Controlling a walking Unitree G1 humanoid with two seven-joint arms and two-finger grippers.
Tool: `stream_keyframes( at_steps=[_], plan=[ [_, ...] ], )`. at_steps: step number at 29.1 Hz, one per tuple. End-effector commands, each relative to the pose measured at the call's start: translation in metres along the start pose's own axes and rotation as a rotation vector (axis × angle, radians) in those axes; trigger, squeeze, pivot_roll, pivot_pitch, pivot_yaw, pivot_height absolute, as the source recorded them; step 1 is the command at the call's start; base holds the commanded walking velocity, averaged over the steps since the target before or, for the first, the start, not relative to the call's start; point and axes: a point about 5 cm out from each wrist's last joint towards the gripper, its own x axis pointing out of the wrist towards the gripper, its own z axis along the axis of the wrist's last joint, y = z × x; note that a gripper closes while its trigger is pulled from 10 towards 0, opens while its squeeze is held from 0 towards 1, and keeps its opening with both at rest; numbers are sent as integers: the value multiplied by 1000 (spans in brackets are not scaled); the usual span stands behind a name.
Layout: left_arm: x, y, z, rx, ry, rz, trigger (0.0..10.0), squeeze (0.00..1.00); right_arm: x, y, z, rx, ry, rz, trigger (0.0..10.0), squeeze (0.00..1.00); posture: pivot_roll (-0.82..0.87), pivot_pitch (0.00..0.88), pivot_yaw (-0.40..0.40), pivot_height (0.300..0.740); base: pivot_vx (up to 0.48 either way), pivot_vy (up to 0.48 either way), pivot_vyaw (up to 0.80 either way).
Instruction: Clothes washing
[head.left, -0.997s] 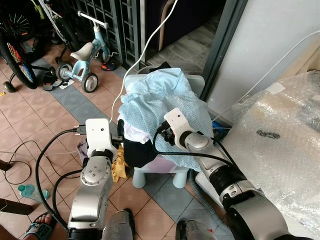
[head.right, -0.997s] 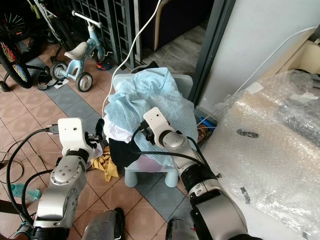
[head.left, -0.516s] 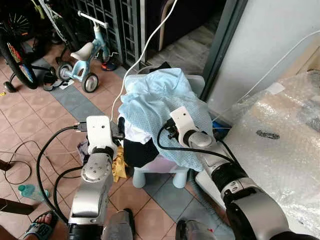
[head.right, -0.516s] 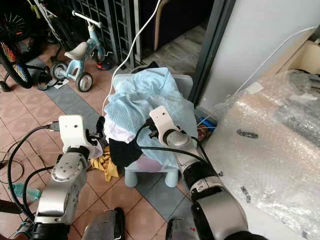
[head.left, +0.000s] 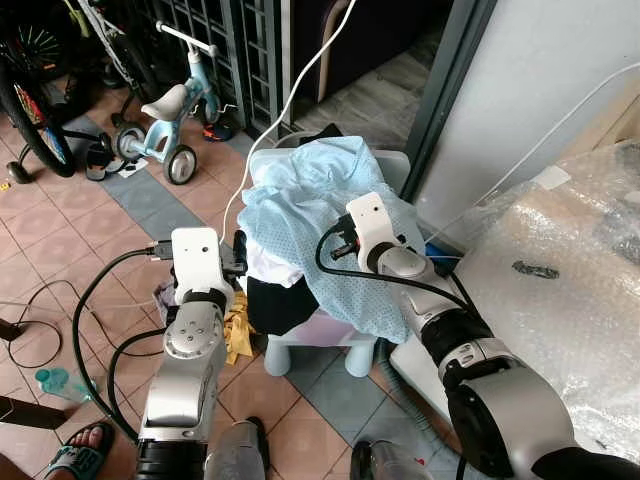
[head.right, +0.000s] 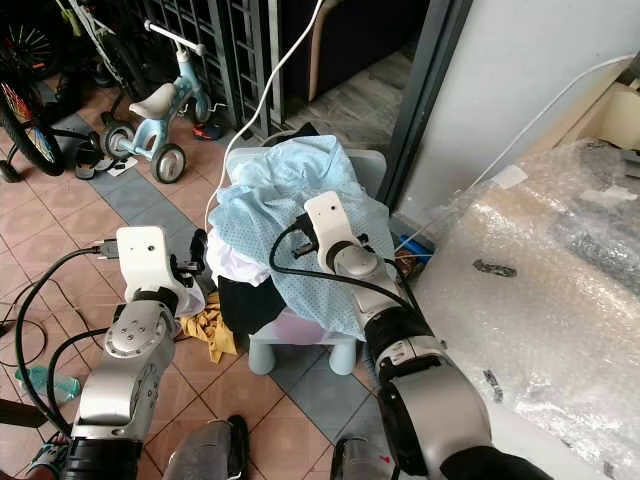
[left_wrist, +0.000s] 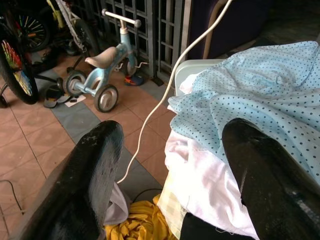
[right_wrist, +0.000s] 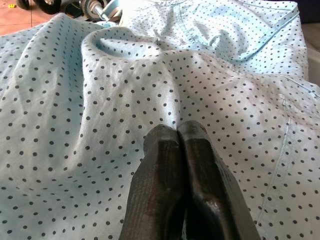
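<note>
Tiled floor, pale plastic stool heaped with clothes: crumpled light-blue dotted garment topmost. Right claw pinched shut on it; left claw spread open beside stool.

dotted garment: thin matt cloth | stool: smooth plastic | floor: matt tile

Stool mostly hidden under blue dotted garment. Bicycle cut by frame edge. Right tool tips pressed into cloth; whether fabric pinched: cannot tell.
</note>
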Motion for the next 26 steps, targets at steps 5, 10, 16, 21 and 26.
stream_keyframes(
  at_steps=[5,10,16,21,26],
  plan=[
    [0,0,-2,2,5,4,10000,0,-2,-13,3,42,-27,-52,0,0,79,100,-37,740,0,0,0],
    [0,-1,-3,0,5,3,10000,0,-4,-23,15,63,-102,-96,0,0,75,98,-37,740,0,0,0],
    [2,0,-3,2,-3,1,10000,0,-21,-55,94,110,-479,-206,0,0,66,86,-24,740,0,0,0],
    [7,-1,-1,5,-14,-2,10000,0,-41,-79,142,108,-670,-280,0,0,49,72,-13,740,0,0,0],
    [13,-6,4,-1,-32,-10,10000,0,-78,-120,183,75,-832,-454,0,0,37,58,-8,740,0,0,0]
  ],
)
